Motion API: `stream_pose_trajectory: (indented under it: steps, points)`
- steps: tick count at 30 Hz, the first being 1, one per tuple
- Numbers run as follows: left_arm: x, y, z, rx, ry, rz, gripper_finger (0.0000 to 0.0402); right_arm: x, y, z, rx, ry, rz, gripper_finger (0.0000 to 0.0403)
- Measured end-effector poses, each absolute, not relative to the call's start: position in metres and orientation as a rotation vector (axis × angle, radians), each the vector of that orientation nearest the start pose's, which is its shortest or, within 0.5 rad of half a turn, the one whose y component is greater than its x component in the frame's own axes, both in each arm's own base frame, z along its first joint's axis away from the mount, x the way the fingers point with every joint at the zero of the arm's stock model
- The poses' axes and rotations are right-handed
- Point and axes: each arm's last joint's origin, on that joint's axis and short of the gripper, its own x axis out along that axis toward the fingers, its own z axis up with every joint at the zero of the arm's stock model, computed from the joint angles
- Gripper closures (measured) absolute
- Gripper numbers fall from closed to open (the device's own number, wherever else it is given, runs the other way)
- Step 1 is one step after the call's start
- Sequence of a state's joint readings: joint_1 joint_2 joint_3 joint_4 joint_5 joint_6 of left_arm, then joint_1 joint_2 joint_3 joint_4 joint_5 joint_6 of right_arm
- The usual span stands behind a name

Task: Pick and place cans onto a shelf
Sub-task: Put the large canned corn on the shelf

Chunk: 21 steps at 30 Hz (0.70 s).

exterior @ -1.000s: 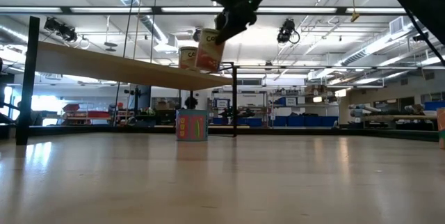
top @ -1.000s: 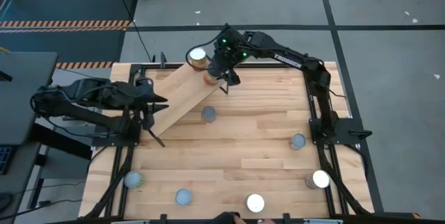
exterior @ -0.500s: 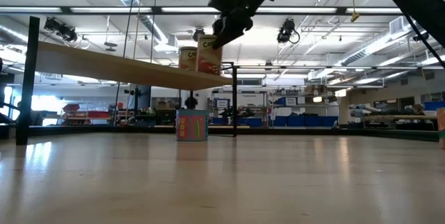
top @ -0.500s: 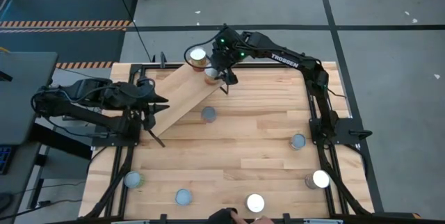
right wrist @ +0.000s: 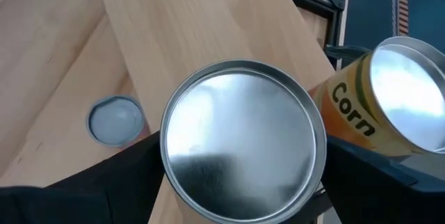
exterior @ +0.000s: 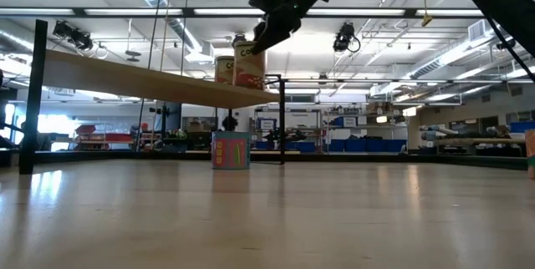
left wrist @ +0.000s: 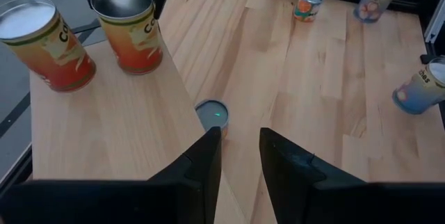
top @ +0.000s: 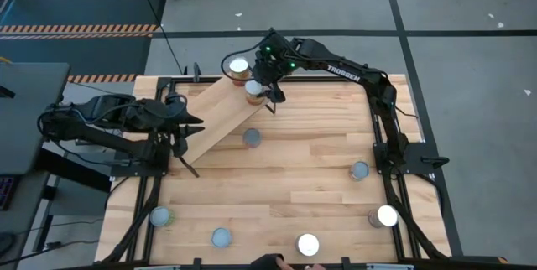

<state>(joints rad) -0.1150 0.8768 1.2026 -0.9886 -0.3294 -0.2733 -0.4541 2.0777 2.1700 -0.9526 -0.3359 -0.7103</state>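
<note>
silver-topped can (right wrist: 243,140) filling right wrist view; label (exterior: 248,55) in low and left wrist views

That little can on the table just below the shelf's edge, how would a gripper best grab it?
From straight above, fingers closing on its round sides. The can stands upright, silver top up, apart from other cans. The shelf slopes close beside it, so a sideways approach from there looks cramped.

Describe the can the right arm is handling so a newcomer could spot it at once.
Find the tilted shelf at the table's far left. Two orange-labelled cans stand at its back end. The one meant sits under the right gripper, nearer the shelf's edge; its twin stands free.
</note>
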Motion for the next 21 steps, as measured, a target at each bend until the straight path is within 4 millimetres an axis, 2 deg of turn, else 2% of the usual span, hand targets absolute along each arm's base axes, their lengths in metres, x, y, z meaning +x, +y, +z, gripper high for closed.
stream_pose_trajectory:
  steps: [15, 21]
  points:
    - [0.139, -0.007, 0.383, -0.117, 0.612, 0.293, 0.0296, 0.41, -0.19, 0.347, -0.362, 0.766, 0.128, 0.0016]
    - [0.14, -0.007, 0.384, -0.132, 0.603, 0.275, 0.0296, 0.41, -0.186, 0.358, -0.38, 0.733, 0.125, 0.0015]
